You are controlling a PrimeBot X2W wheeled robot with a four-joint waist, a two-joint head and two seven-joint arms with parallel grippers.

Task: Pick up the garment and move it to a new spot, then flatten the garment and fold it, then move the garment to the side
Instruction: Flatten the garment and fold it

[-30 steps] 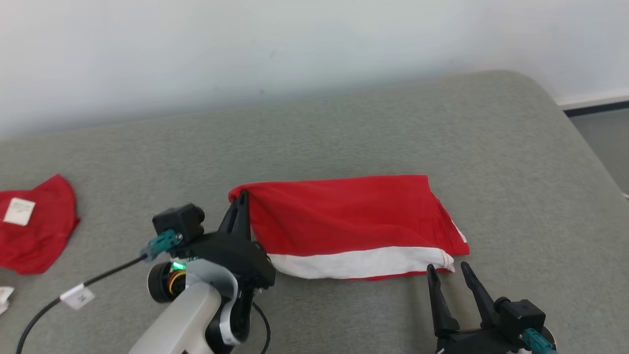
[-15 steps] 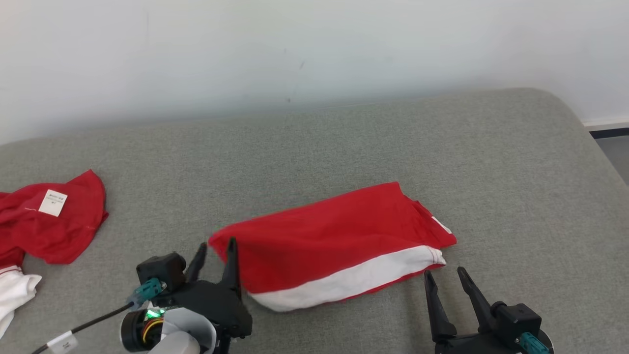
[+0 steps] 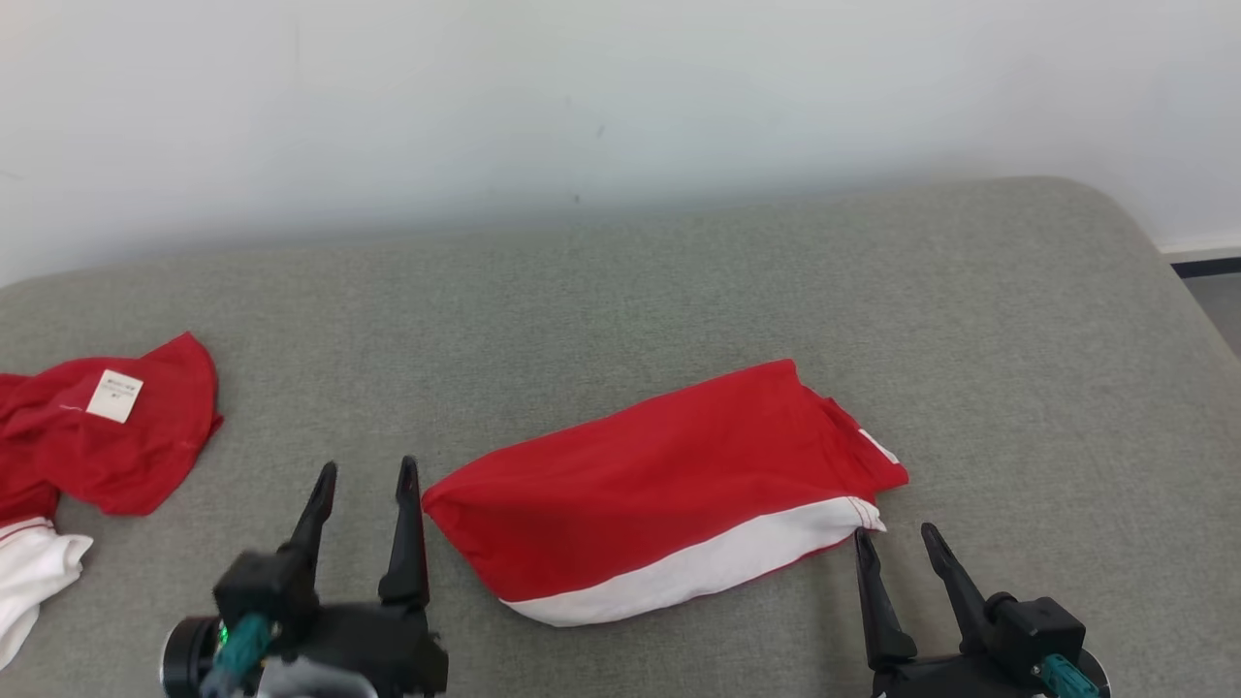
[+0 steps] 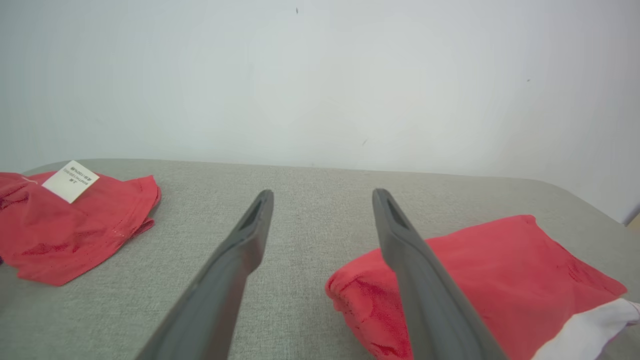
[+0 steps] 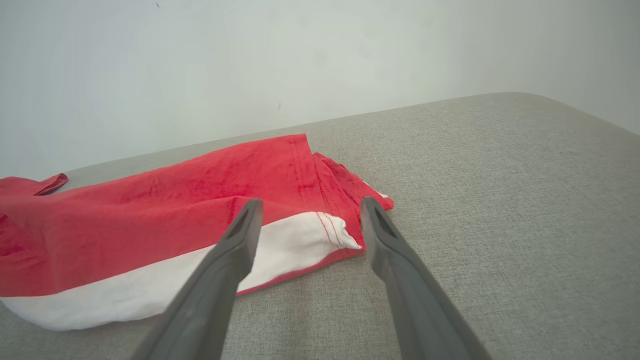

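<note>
Lying garment beside left end effector

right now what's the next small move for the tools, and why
Probably nudge the right tool onto the folded garment and close. Both tools stand open and empty, the right tool sits at its white-banded corner, and moving it aside looks undone.

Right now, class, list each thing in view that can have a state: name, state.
garment: folded, lying flat, ungripped
spare garment: crumpled, label showing
left tool: open, empty
right tool: open, empty
</note>
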